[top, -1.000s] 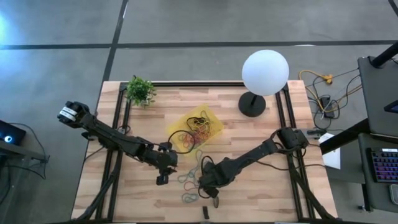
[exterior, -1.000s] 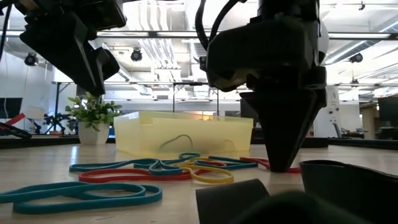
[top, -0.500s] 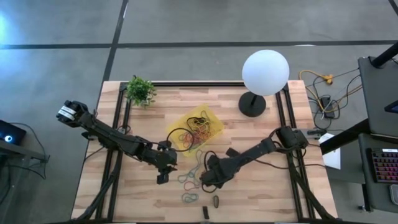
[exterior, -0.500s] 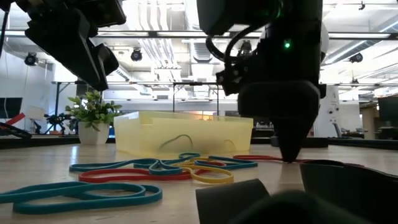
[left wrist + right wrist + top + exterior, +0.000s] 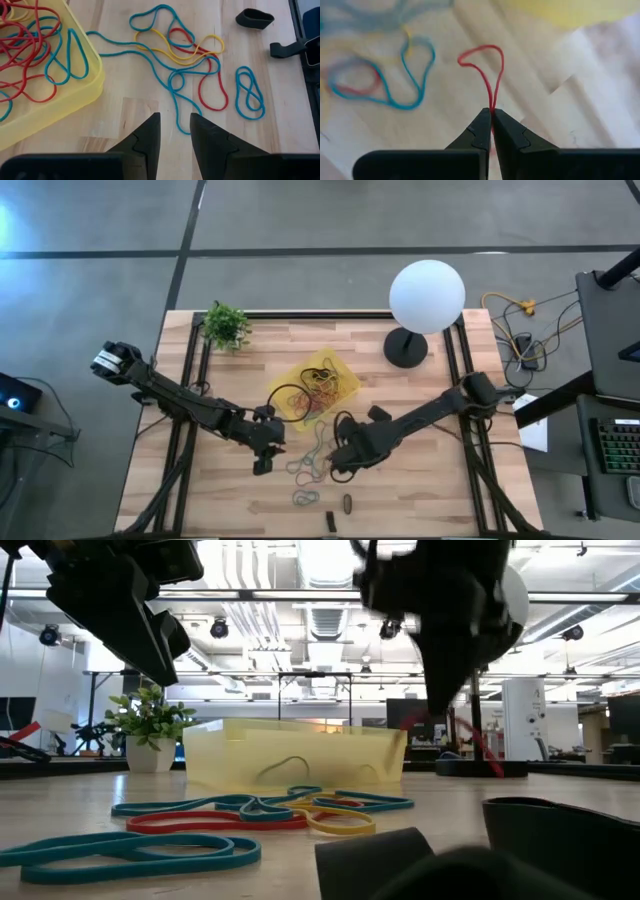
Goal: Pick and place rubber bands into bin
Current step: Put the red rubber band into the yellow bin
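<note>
Loose rubber bands in blue, red and yellow lie tangled on the table (image 5: 308, 465) (image 5: 260, 812) (image 5: 190, 65), on the near side of the yellow bin (image 5: 316, 385) (image 5: 295, 754) (image 5: 75, 95), which holds several more. My right gripper (image 5: 341, 467) (image 5: 492, 114) is raised above the table beside the pile, shut on one red rubber band (image 5: 489, 75) (image 5: 474, 739). My left gripper (image 5: 262, 464) (image 5: 175, 131) hovers open at the pile's left side, its fingers either side of a blue band's end, touching nothing. My right gripper pinches the red rubber band partway along its loop (image 5: 492, 107) between the two fingertips. The fingers point down. The band is lifted clear of the table, and the rest of the loop hangs slack below the fingers (image 5: 488, 758).
A lamp with a white globe (image 5: 427, 295) and black base (image 5: 405, 348) stands at the far right, a small plant (image 5: 225, 326) at the far left. Small dark oblong pieces (image 5: 347, 503) (image 5: 255, 18) lie near the pile. A big black cable loop on my left gripper is above the bin's near edge.
My right gripper has shut, risen from the table and moved a little toward the far edge and the bin. The red rubber band has come up with it, pulled out of the pile and lifted clear. The other bands lie as before.
</note>
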